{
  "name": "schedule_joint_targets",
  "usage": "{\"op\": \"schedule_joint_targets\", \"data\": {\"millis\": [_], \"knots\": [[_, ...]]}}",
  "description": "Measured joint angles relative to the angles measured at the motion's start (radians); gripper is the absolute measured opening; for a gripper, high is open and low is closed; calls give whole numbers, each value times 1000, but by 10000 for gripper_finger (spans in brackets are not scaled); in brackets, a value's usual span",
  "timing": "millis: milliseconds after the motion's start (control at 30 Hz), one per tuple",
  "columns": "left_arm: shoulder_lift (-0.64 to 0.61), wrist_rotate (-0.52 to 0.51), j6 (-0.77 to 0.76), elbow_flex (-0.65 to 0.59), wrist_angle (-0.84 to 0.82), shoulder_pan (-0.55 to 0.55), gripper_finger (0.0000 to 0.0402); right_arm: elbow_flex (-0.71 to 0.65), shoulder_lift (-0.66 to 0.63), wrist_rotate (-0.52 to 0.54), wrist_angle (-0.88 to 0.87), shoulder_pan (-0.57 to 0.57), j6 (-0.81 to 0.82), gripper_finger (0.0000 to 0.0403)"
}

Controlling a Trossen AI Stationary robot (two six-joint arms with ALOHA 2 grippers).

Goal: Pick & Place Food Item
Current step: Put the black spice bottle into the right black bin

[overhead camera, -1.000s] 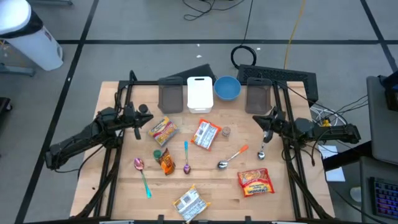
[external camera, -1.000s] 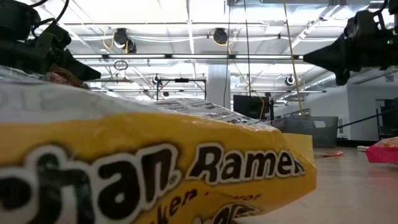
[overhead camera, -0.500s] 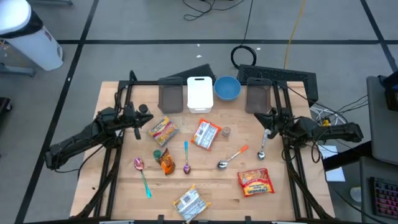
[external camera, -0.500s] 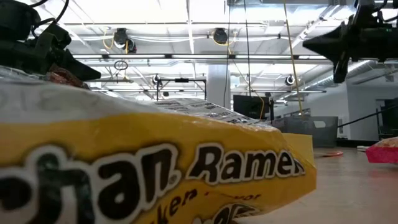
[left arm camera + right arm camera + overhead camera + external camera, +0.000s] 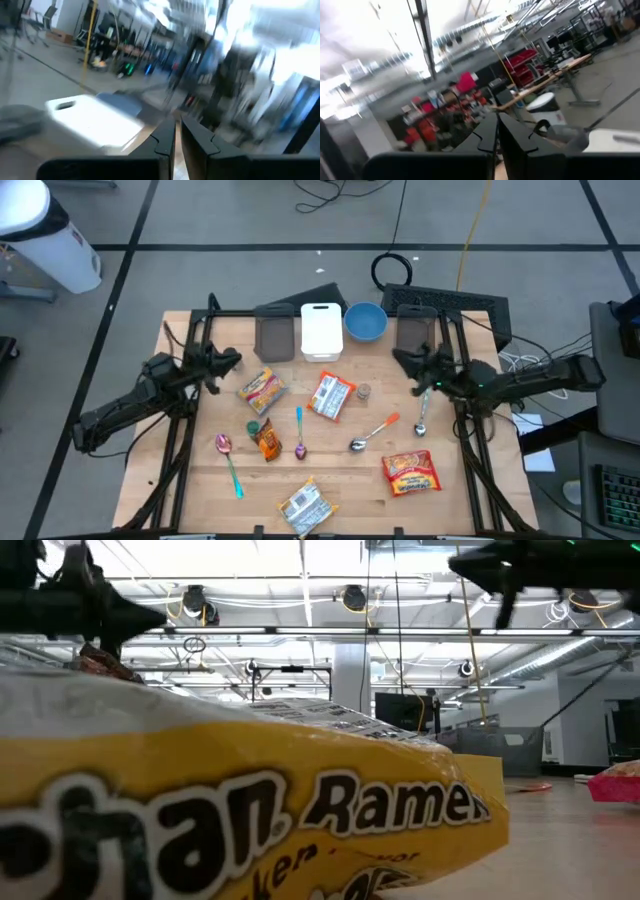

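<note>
Several food packets lie flat on the wooden table (image 5: 200,480): a yellow ramen packet (image 5: 262,390), a white-and-orange one (image 5: 332,396), a red one (image 5: 411,473), a white-and-yellow one (image 5: 303,506) and a small orange one (image 5: 268,440). The front packet fills the low view (image 5: 250,810). My left gripper (image 5: 232,358) hovers shut above the table's left side, pointing right, fingers together (image 5: 177,140). My right gripper (image 5: 398,357) hovers shut above the right side, pointing left, also nothing between its fingers (image 5: 497,132). Both show high in the low view (image 5: 155,615) (image 5: 460,560).
A white lidded box (image 5: 321,331), a blue bowl (image 5: 366,321) and two dark containers (image 5: 274,337) (image 5: 416,337) line the far edge. Several spoons (image 5: 300,430) (image 5: 372,433) (image 5: 228,460) (image 5: 421,418) lie among the packets. A black frame rail (image 5: 180,430) runs down each side.
My right gripper has risen and swung toward the table's left and far edge, tipping upward. My left gripper has tipped up, rolled and risen a little. Both stayed shut. No packet has moved.
</note>
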Motion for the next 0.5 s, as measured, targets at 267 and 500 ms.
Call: {"op": "schedule_joint_targets", "data": {"millis": [267,500], "knots": [[0,-73,-273,0,271,0,33,232,305,-4,-2,-33,-143,29],[2,-108,-342,0,458,0,33,316,416,-174,-15,-111,-50,31]]}}
